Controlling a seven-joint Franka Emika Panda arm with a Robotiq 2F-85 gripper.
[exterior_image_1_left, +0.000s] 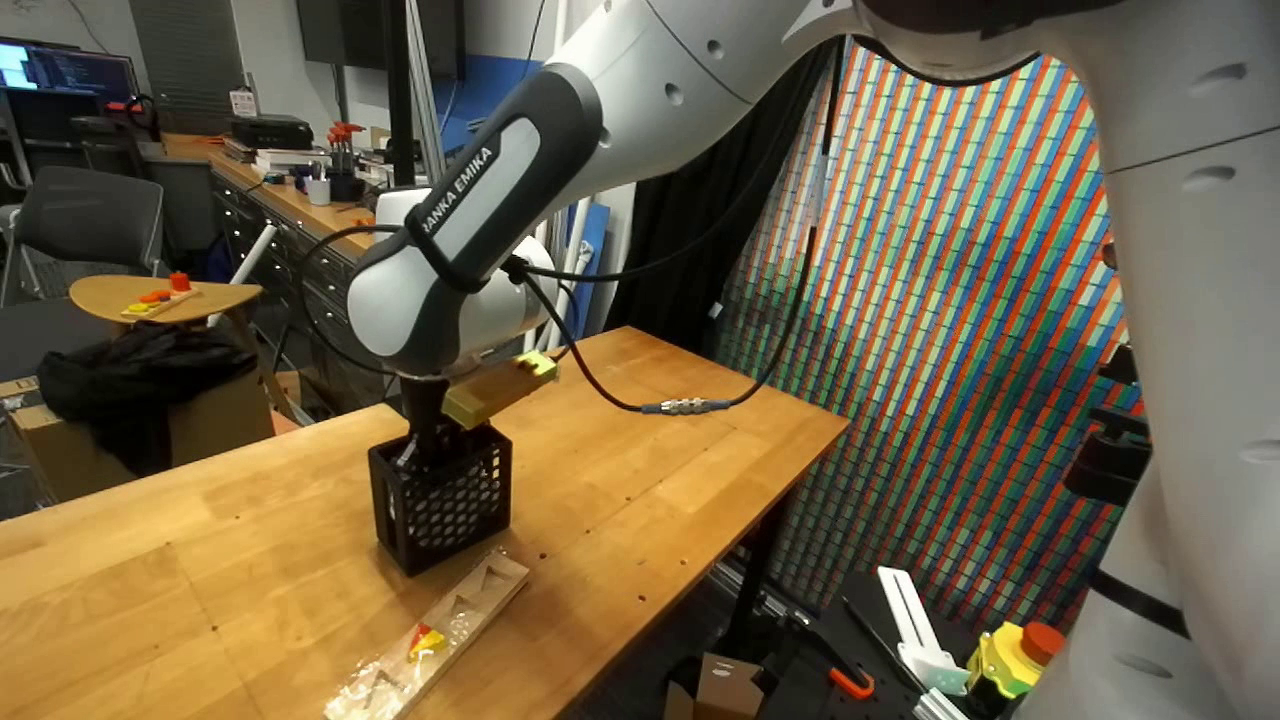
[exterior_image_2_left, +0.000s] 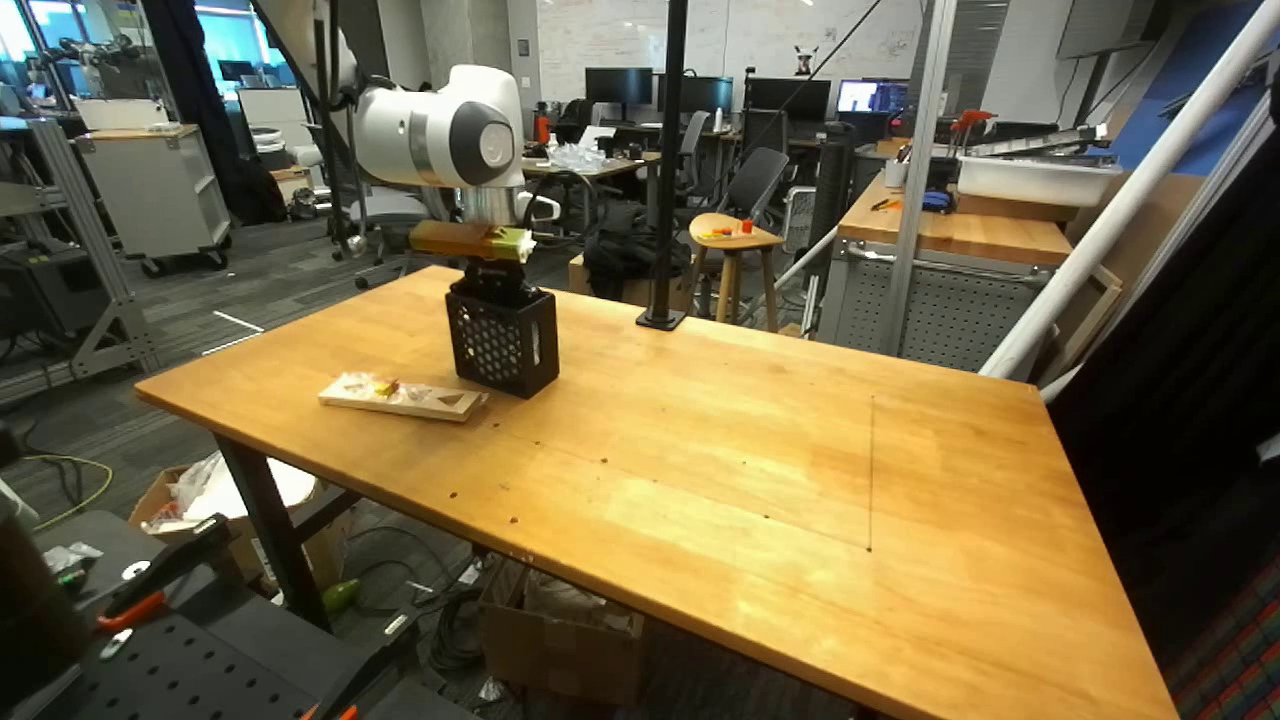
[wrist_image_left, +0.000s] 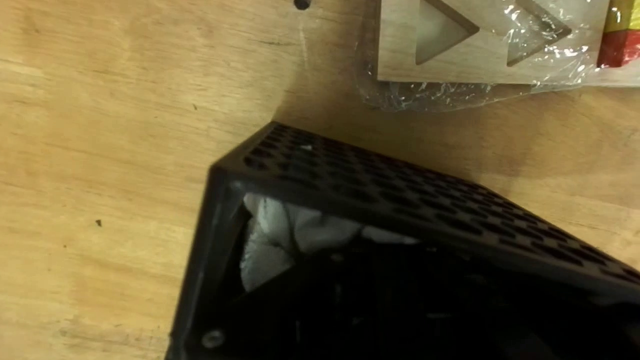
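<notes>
My gripper (exterior_image_1_left: 426, 445) points down into a black perforated crate (exterior_image_1_left: 450, 508) on the wooden table. In both exterior views the crate (exterior_image_2_left: 508, 345) hides the fingertips. In the wrist view the gripper (wrist_image_left: 350, 295) is a very dark shape inside the crate (wrist_image_left: 380, 200). White crumpled material, looking like cloth, (wrist_image_left: 270, 245) shows inside the crate beside and below the gripper. Whether the fingers touch or hold it is too dark to tell. A plastic-wrapped wooden board (exterior_image_1_left: 470, 608) with triangular recesses lies close beside the crate; red and yellow pieces (exterior_image_1_left: 424, 641) sit on it.
The wooden table (exterior_image_2_left: 700, 480) carries the crate and board. A black post (exterior_image_2_left: 665, 250) stands at the table's edge behind the crate. A cable (exterior_image_1_left: 610, 400) hangs from the arm above the table. A stool (exterior_image_2_left: 735, 235) with small coloured pieces stands beyond the table.
</notes>
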